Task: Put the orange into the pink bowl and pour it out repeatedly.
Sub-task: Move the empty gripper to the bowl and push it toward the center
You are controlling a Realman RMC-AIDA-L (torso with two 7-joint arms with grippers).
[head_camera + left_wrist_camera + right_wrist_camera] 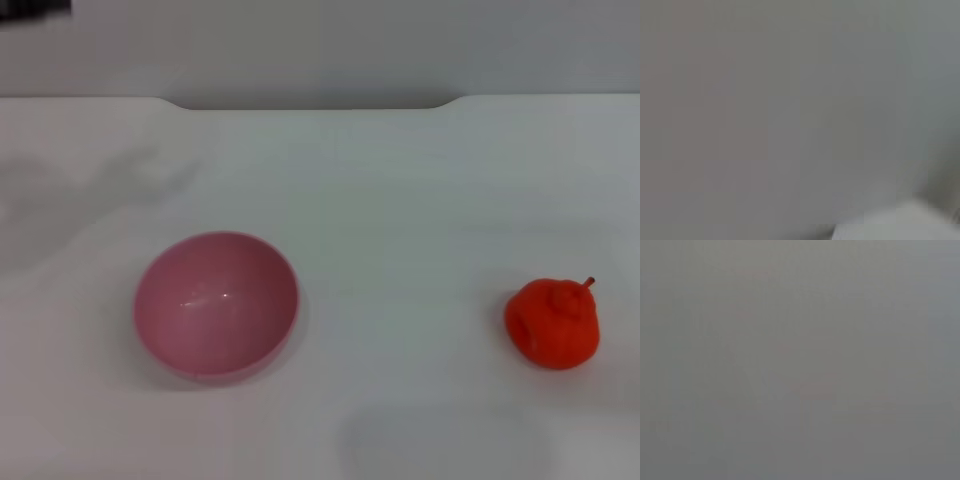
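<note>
the orange (552, 324) sits well apart from the pink bowl (216, 306).

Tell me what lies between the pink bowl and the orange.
Nothing: in the head view only bare white table separates the pink bowl from the orange.

White table (400, 200) in front of me, plain and matte, far edge with a shallow notch. On it: pink bowl (216, 306) at my left, upright, open side up, nothing inside. Orange (553, 322) at my right, resting on the surface, stem nub up, well apart from bowl.
</note>
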